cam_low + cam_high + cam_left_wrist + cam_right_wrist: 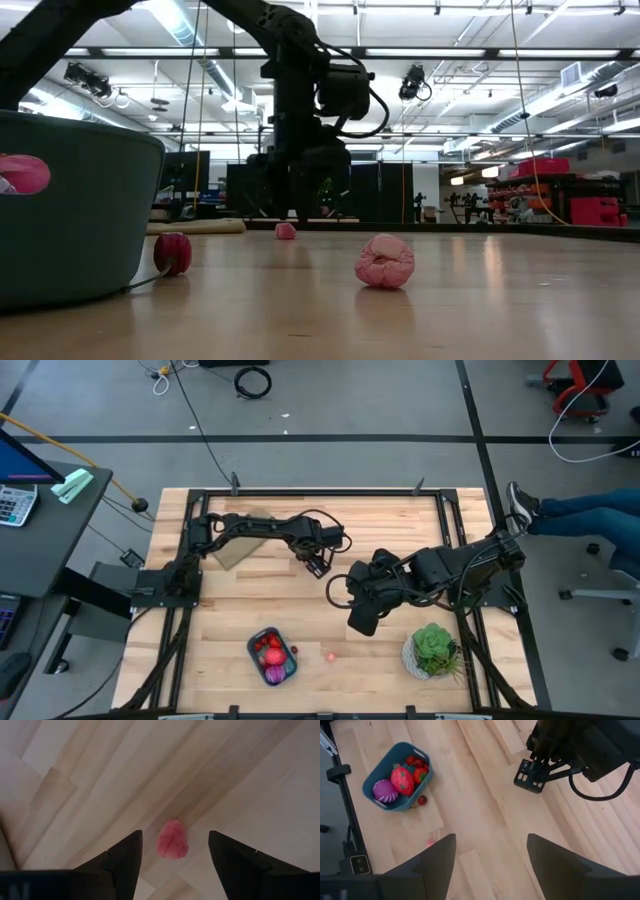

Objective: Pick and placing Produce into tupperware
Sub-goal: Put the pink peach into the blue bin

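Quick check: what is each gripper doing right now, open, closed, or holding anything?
Left gripper: open, empty, straddling a pale pink piece on the table.
Right gripper: open, holding nothing.

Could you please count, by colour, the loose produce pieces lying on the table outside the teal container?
Pale pink pieces: 2, one near the front, one farther back
Red cherry: 1, right beside the tupperware
Total: 3

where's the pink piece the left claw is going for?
In the left wrist view the pink piece lies on the bare wood between the open left claw fingers, untouched, mid-table.
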